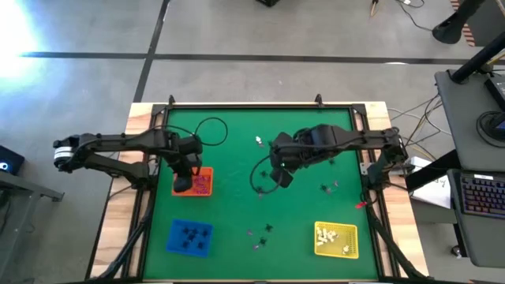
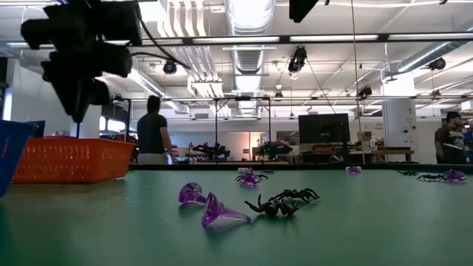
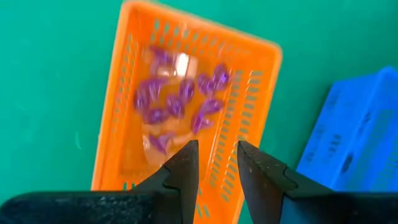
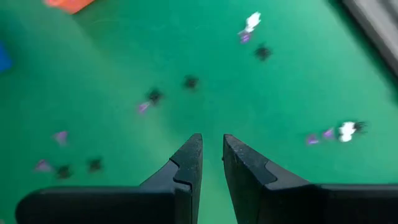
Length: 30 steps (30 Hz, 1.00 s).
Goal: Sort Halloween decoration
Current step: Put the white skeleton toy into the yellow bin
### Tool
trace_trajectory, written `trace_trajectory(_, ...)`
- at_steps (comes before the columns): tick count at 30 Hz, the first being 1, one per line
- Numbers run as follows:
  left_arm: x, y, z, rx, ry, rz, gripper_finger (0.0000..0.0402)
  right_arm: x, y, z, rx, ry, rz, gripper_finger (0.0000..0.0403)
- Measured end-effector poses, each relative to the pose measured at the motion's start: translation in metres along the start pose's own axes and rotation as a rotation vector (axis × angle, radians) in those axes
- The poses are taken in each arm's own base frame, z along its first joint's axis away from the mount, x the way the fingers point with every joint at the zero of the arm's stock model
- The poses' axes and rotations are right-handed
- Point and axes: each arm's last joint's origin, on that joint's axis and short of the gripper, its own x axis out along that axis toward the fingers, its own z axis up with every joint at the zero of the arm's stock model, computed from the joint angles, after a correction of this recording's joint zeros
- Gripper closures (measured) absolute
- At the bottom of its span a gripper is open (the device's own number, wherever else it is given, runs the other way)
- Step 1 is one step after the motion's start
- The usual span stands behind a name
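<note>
Purple trinkets (image 2: pixel 211 207) and black spiders (image 2: pixel 284 202) lie loose mid-table, still unsorted. Left gripper (image 3: pixel 217 163) hovers over the orange tray (image 3: pixel 112 124) near the table's left edge, jaws parted, empty. Right gripper (image 4: pixel 211 155) hangs mid-table, jaws slightly apart, holding nothing. Blue tray (image 1: pixel 190 237) and yellow tray (image 1: pixel 337 240) are part-filled; plenty remains.

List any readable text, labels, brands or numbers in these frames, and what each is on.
None can be read.
Orange tray, blue tray, yellow tray: no print visible.
Purple trinkets in the orange tray: no markings.
Left end effector and right end effector: no label visible.
Paper sheet beside the table: some marks, too small to read.
Monitor in the room behind: dark, nothing legible.
</note>
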Motion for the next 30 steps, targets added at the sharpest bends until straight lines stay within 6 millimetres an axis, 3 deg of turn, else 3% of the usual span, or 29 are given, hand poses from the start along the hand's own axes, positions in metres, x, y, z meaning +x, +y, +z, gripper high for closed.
trace_trajectory(7,-0.024,-0.008,0.014,0.052,-0.093,-0.006,0.0306,-0.002,0.024,-0.018,-0.038,0.015,0.031,0.0346)
trace_trajectory(13,-0.040,-0.014,0.023,0.083,-0.155,-0.008,0.0306,0.008,0.043,-0.027,-0.092,0.041,0.022,0.0346)
trace_trajectory(20,-0.049,-0.016,0.027,0.115,-0.190,-0.008,0.0306,0.045,0.061,-0.025,0.043,0.100,-0.054,0.0346)
trace_trajectory(25,-0.049,-0.016,0.026,0.124,-0.180,-0.007,0.0306,0.080,0.075,-0.021,0.020,0.138,-0.101,0.0346)
trace_trajectory(30,-0.049,-0.016,0.023,0.133,-0.150,-0.004,0.0305,0.101,0.097,-0.009,-0.083,0.098,-0.018,0.0346)
